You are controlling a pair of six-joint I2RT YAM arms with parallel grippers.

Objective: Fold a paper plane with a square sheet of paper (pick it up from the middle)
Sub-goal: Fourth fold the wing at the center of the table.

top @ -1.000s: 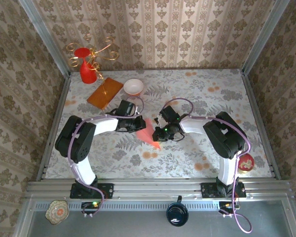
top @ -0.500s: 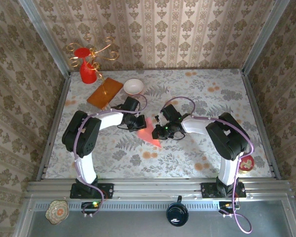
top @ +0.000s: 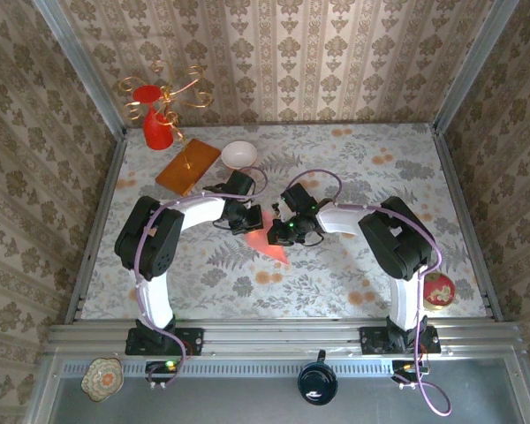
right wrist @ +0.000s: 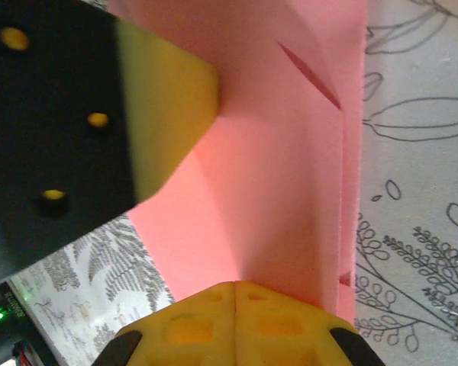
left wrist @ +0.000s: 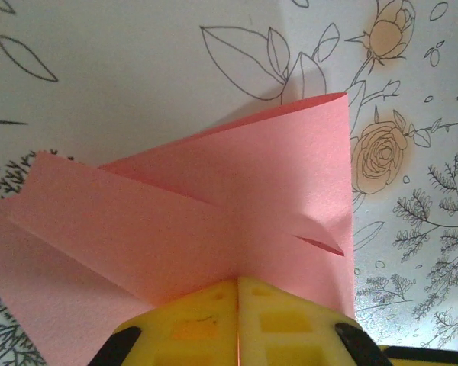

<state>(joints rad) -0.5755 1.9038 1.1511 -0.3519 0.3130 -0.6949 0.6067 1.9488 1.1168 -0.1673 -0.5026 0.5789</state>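
Note:
The pink sheet of paper (top: 271,247) is folded into a narrow, layered plane shape whose point faces the near edge, and it sits between my two grippers at the middle of the table. My left gripper (top: 251,223) is shut on its left side. In the left wrist view the yellow fingertips (left wrist: 214,305) pinch the paper (left wrist: 214,198), and loose flaps fan out above them. My right gripper (top: 279,232) is shut on the right side. In the right wrist view its jaws (right wrist: 235,287) clamp the paper (right wrist: 290,175), with the left gripper's yellow finger (right wrist: 168,99) close at upper left.
An orange-brown wooden board (top: 187,166), a white bowl (top: 239,155) and a red vase with gold wires (top: 156,124) stand at the back left. A red dish (top: 439,290) lies by the right arm's base. A dark mug (top: 317,382) and a small dish (top: 102,378) sit below the rail.
My right gripper has drawn slightly closer to the left one and slightly farther from the near edge, still pinching the paper. The left arm's elbow has swung inward.

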